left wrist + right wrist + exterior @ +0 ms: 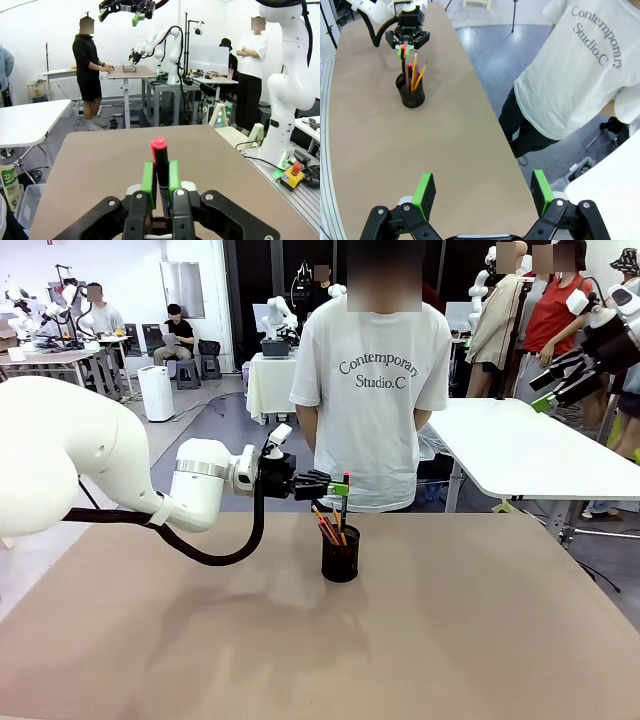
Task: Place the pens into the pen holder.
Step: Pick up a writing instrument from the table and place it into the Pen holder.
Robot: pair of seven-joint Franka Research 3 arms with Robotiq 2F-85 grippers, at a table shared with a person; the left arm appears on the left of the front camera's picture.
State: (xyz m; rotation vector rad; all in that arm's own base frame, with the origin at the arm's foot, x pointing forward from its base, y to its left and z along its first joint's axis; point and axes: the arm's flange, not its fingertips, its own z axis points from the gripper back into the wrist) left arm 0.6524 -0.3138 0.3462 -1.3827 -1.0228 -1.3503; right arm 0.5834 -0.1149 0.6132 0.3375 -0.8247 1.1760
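At frame centre, a red-capped dark pen is pinched upright by the left gripper above the pen holder. The right gripper, bottom of its view, is spread wide, empty.

The pen holder stood on the table about midway across, toward the far edge, with several pens leaning inside it. Directly above the holder hung the left gripper, reaching in from the left, its fingers closed on either side of an upright pen whose lower end dipped toward the holder's mouth. A person stood just behind the table's far edge, in line with the holder. The right gripper was raised well off to the right, beyond the table's far right corner, its fingers spread wide apart and looking down along the table toward the holder.
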